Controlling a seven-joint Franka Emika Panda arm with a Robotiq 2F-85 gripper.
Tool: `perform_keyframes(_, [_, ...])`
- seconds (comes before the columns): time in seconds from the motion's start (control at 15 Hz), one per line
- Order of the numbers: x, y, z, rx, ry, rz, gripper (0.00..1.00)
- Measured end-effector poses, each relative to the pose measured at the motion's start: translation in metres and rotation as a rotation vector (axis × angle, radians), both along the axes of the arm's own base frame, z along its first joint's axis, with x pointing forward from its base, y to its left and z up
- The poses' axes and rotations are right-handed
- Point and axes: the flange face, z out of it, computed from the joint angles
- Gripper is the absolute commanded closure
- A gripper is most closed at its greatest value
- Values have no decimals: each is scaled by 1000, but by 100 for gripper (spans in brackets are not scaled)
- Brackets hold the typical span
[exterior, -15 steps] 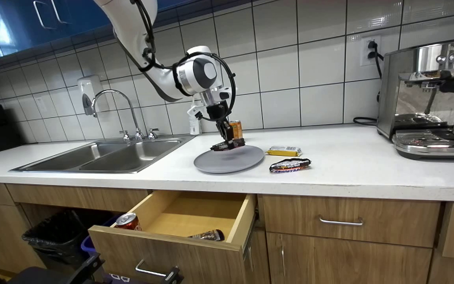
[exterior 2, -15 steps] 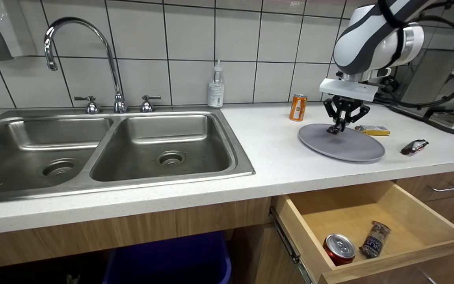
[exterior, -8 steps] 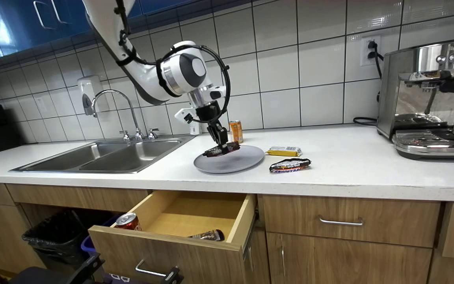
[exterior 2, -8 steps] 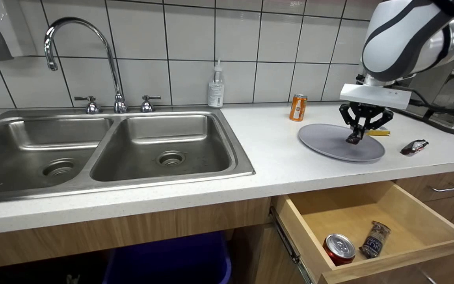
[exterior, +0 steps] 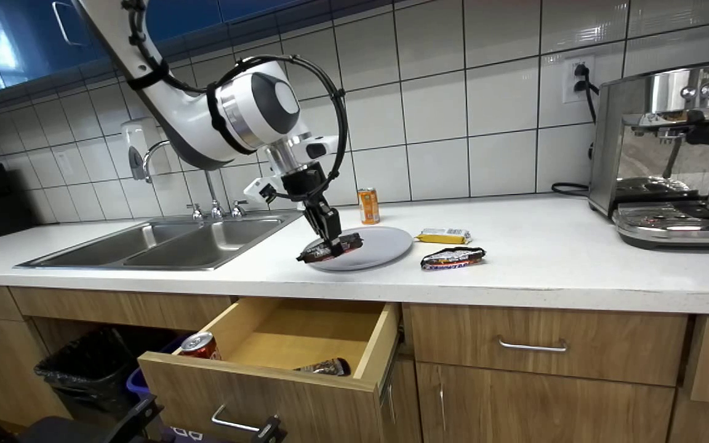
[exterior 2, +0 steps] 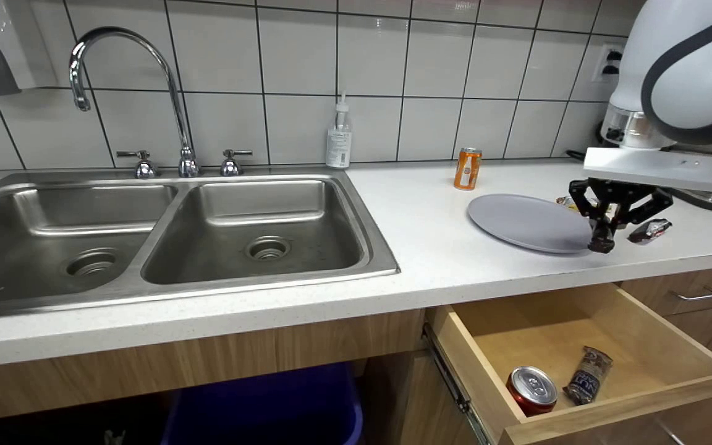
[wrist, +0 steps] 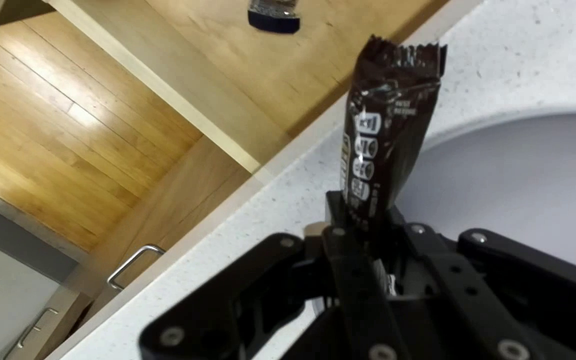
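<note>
Currently pinches a brown bar (wrist: 393, 125) near its middle, with both jaws of the gripper (exterior: 333, 246) pressed against its sides. Holds it above the counter (exterior: 551, 258) near the plate (exterior 2: 523, 219), pointing one end toward the open drawer (exterior 2: 554, 327) in the wrist view. Has a yellow pack (exterior: 444, 236) and a dark bar (exterior: 453, 258) on the counter beyond the plate, away from the sink (exterior 2: 365, 216), and an orange can (exterior: 368, 206) at the back. Shows a red can (exterior 2: 532, 392) and a second pack (exterior 2: 588, 375) inside the drawer in both exterior views.
</note>
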Motion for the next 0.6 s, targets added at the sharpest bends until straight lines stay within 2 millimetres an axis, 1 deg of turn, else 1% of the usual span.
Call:
perform_keyframes(0.27, [-34, 5, -1, -25, 20, 22, 96])
perform_keyframes(0.47, [-54, 7, -5, -42, 36, 39, 96])
perform_keyframes(0.6, [-63, 8, -10, -50, 52, 50, 96])
